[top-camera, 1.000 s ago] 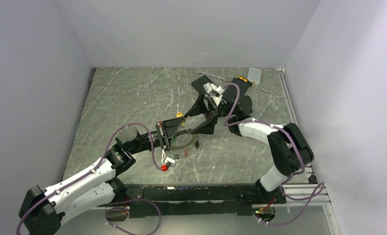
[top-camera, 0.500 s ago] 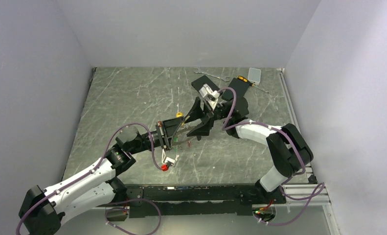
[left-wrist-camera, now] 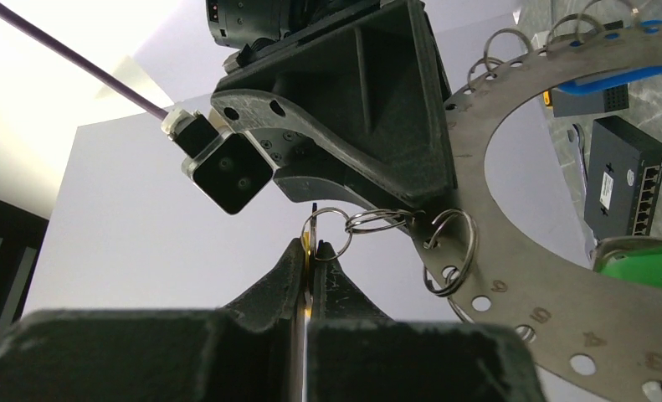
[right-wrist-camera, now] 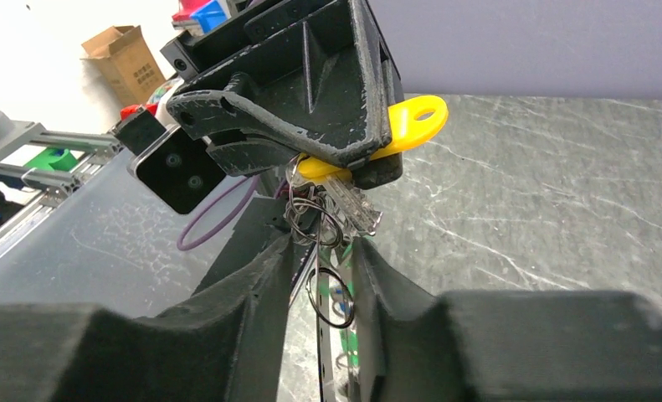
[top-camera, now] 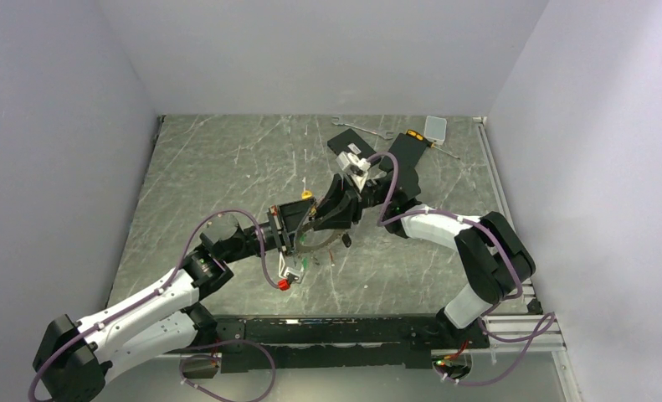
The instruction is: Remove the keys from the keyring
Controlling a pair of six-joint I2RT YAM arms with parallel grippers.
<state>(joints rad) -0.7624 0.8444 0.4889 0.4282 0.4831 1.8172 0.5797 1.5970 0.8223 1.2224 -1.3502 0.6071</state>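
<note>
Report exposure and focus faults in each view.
Top external: even, soft light, no glare or hard shadows. Left wrist: upper left blown out white; left gripper dark and soft, keyring sharp. Right wrist: background at upper left overexposed; right gripper blurred near the lens, yellow key crisp.

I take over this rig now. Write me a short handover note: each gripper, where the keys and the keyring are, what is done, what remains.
Left gripper: shut on the yellow key, held in the air.
Right gripper: jaws apart around the small split rings under that key; no grip visible.
Keyring: hangs from those rings; green key and blue key at its band.
Done: no key seen off yet.
Left: free the yellow key, then the others.
</note>
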